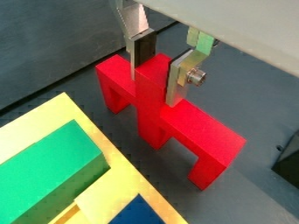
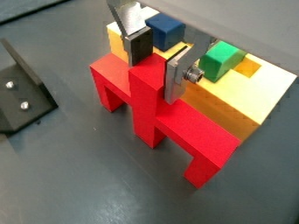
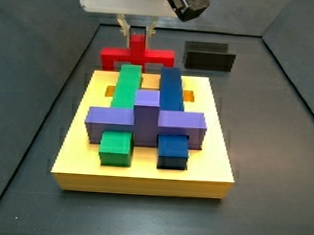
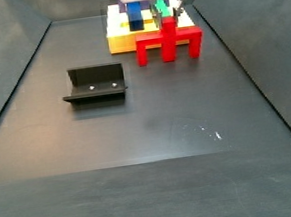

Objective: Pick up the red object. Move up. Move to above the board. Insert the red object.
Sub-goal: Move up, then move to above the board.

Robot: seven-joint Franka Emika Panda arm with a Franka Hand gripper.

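Note:
The red object [image 1: 201,133] stands on the dark floor right beside the board [image 1: 47,122], its stem upright, in both wrist views [image 2: 193,131]. My gripper [image 1: 160,74] straddles the top of that stem, with a dark pad on one face and a silver finger plate on the opposite face, both pressed against it. The side views show the gripper [image 3: 135,36] hanging over the red object [image 3: 137,58] at the far end of the yellow board [image 3: 143,164]. In the side view from the opposite end, the red object [image 4: 169,45] rests on the floor.
The board carries a green block [image 2: 219,59], a blue block [image 2: 167,31] and a purple block [image 3: 146,119]. The fixture [image 4: 95,84] stands apart on the floor, off to one side of the red object. Dark walls ring the floor.

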